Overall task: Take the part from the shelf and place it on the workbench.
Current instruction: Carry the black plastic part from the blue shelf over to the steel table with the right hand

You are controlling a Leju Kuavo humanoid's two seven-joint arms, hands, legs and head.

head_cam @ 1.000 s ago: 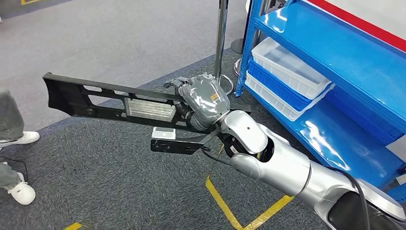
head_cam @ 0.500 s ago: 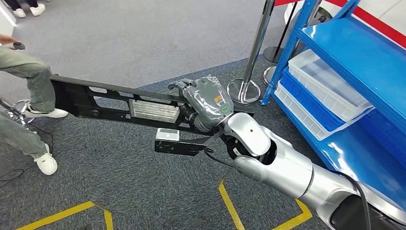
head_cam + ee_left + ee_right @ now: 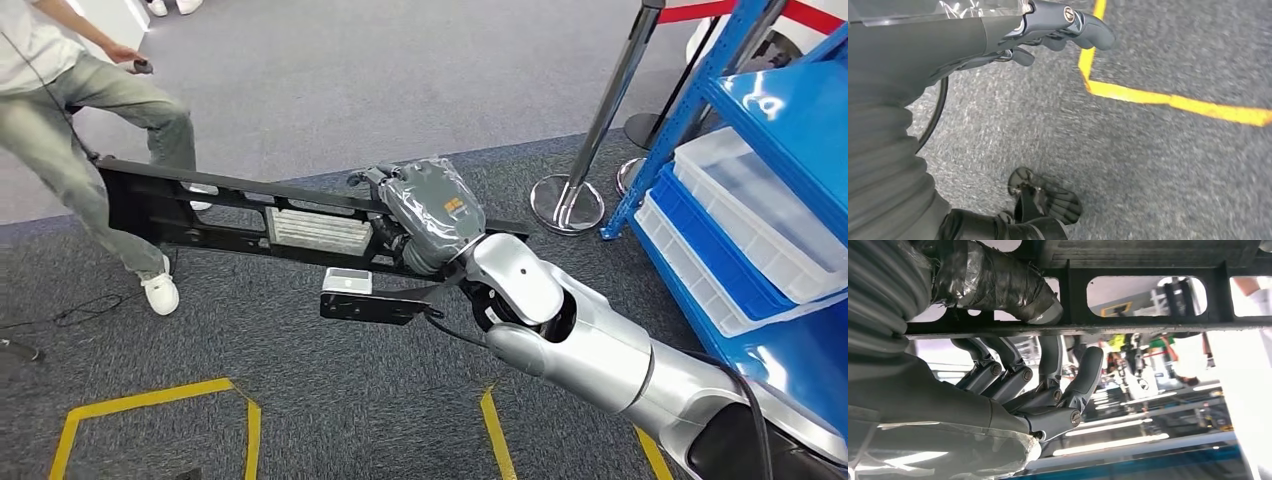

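The part (image 3: 250, 215) is a long black plastic frame with cut-outs and a ribbed grey panel. My right hand (image 3: 430, 215), wrapped in a grey cover, grips it near its right end and holds it roughly level above the carpet. In the right wrist view the dark fingers (image 3: 1048, 385) curl around the part's black bar (image 3: 1128, 327), with the thumb on its other side. My left hand (image 3: 1058, 25) hangs over the grey carpet with its fingers loosely extended and nothing in them.
A blue shelf (image 3: 790, 100) with white bins (image 3: 760, 215) and a blue bin (image 3: 700, 250) stands at the right. A metal stanchion (image 3: 585, 180) is beside it. A person (image 3: 90, 110) stands close to the part's far left end. Yellow tape (image 3: 150, 395) marks the carpet.
The whole view has swung left: the shelf and stanchion slid toward the right edge and more of the person came into view at the left. My right hand still holds the part the same way.
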